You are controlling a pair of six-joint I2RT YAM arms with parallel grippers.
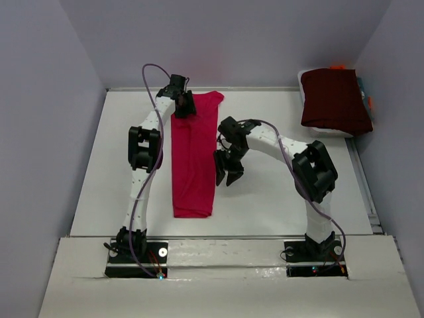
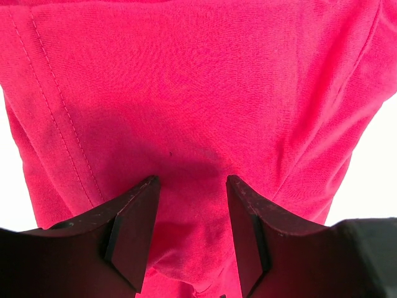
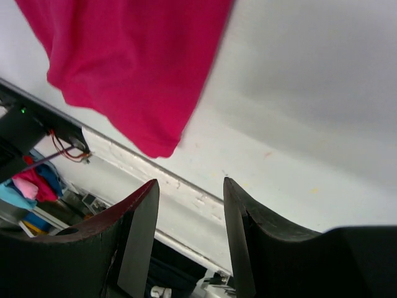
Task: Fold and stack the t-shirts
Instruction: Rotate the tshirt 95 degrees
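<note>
Crimson-pink t-shirt [image 1: 193, 159] is limp: pinch its end nearest the maroon t-shirt [image 1: 334, 99], under my open left end effector [image 2: 190, 181]; right end effector [image 3: 189, 183] open too.

right end effector [image 3: 190, 181] gapes empty above the table [image 3: 310, 124], near crimson t-shirt [image 3: 130, 68] corner.

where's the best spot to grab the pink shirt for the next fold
Probably the far end of the pink shirt, taken from above. It lies flat as a long narrow strip running away from the arms. The left tool sits open over that end, so pinching the edge there would let it fold back towards the near end.
</note>
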